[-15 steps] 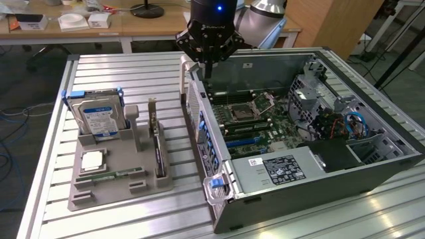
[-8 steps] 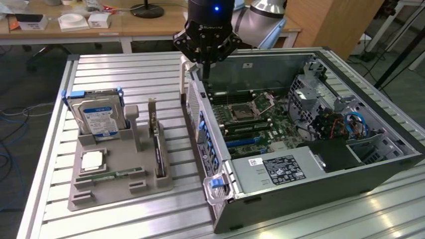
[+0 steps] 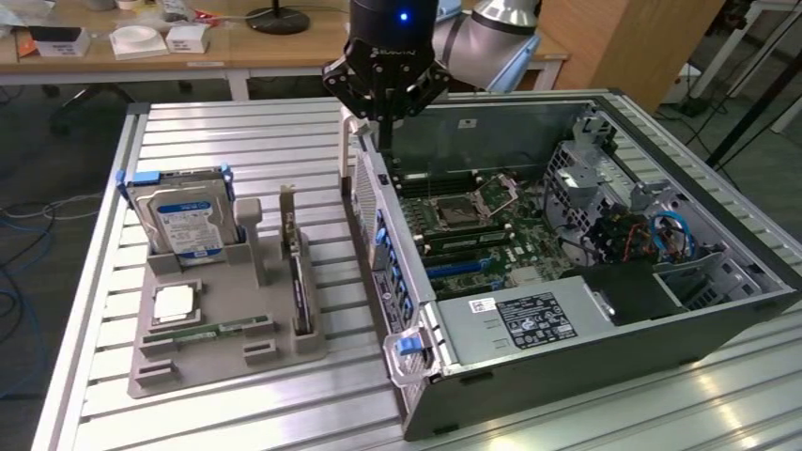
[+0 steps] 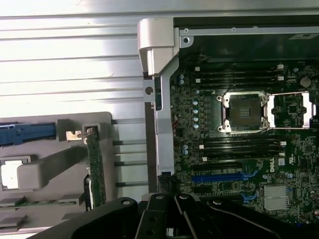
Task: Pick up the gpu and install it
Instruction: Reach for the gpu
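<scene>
Gripper (image 3: 383, 130) closed, fingers pressed together, nothing clamped between them. Located at upper centre of the exterior view, hanging over the wall of the open computer case (image 3: 371, 221) on the exterior view's left, well apart from the gpu. In the wrist view, black finger linkages of the same gripper (image 4: 167, 186) set over that case edge, just beside the motherboard (image 4: 239, 149).

Gpu (image 3: 299, 282) not picked up: parked on edge in a slot of the grey parts tray (image 3: 188, 366), centre-left of the exterior view, near the case wall. Silvery end bracket (image 3: 287, 202) at the far end of the card. Same card in the wrist view (image 4: 94, 167), standing in the tray.

Other tray contents: hard drive with blue-and-white label (image 3: 188, 225) upright at the far end, square processor chip (image 3: 173, 303) lying flat and narrow green memory stick (image 3: 207, 329) standing on edge nearer the front.

Case lying on its side, cover off, across centre and right of the exterior view. Motherboard exposed, with open CPU socket (image 3: 454, 211) and blue expansion slot (image 4: 222, 177). Power supply with black label (image 3: 532, 319) at lower centre-right. Tray and case both resting on the slatted aluminium table (image 3: 213, 141)
</scene>
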`<state>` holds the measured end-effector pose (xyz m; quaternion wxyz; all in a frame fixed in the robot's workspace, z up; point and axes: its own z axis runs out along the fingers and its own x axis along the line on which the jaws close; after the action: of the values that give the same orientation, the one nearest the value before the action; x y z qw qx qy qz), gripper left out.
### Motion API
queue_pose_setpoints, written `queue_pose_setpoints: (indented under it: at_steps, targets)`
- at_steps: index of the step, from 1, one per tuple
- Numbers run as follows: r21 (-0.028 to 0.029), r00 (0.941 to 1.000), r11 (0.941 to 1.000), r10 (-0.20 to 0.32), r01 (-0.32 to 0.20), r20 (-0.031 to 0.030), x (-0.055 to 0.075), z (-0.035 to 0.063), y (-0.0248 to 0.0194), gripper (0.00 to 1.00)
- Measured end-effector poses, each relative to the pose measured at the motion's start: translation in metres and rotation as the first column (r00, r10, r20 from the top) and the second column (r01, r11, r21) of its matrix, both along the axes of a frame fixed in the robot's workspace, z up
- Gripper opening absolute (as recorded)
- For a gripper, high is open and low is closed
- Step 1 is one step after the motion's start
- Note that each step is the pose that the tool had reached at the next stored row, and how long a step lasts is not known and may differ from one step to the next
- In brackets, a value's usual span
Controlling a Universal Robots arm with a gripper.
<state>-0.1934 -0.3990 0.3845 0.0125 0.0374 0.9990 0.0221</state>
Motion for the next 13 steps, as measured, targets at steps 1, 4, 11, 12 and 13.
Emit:
queue_pose_setpoints:
  at_steps: [1, 4, 11, 12, 13]
  targets:
    - [0.0, 1.0, 1.0, 0.0, 0.0, 0.0, -0.0006, -0.0001, 0.0, 0.11]
    - [0.0001, 1.0, 1.0, 0.0, 0.0, 0.0001, -0.0021, -0.0003, -0.0001, 0.11]
    - [0.0, 1.0, 1.0, 0.0, 0.0, 0.0001, -0.0057, -0.0007, -0.0001, 0.11]
    - [0.0, 1.0, 1.0, 0.0, 0.0, 0.0, -0.0063, -0.0008, -0.0001, 0.11]
    - [0.0001, 1.0, 1.0, 0.0, 0.0, 0.0001, -0.0068, -0.0009, -0.0001, 0.11]
